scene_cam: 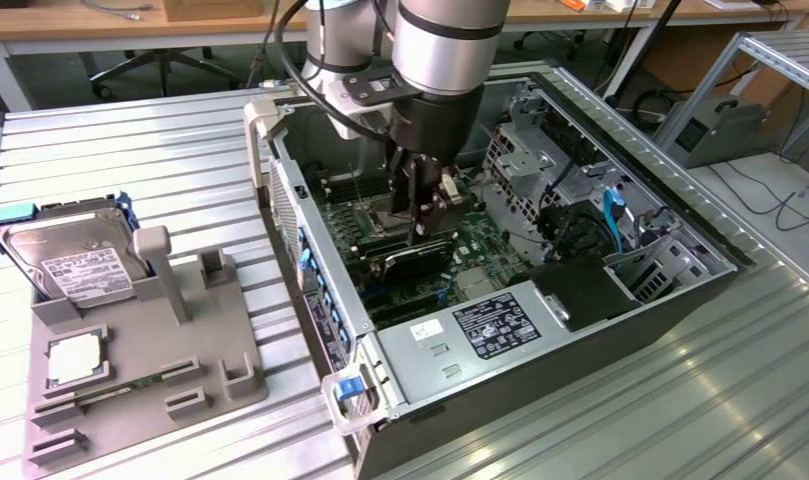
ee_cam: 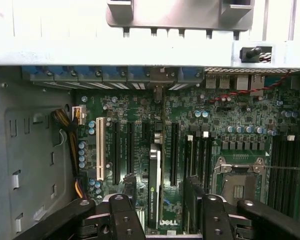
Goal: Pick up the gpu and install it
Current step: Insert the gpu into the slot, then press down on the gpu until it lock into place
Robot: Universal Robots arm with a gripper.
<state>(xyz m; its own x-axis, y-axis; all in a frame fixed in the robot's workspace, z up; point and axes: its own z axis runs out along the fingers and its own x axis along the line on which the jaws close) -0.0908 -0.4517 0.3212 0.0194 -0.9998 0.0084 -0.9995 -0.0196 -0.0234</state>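
over the open grey computer case (scene_cam: 538, 330) in the exterior view, the black two-fingered gripper (scene_cam: 428, 215) hangs with jaws apart just above the thin black gpu card (scene_cam: 411, 262), which stands on edge in the green motherboard (scene_cam: 484, 250); seating looks done, and at nine o'clock the silver hard drive (scene_cam: 77, 262) sits well apart. through the wrist view, the gpu card (ee_cam: 154, 187) runs toward six o'clock between the spread fingers (ee_cam: 121, 212), neighbouring black slots (ee_cam: 174, 152) crowding any retreat.
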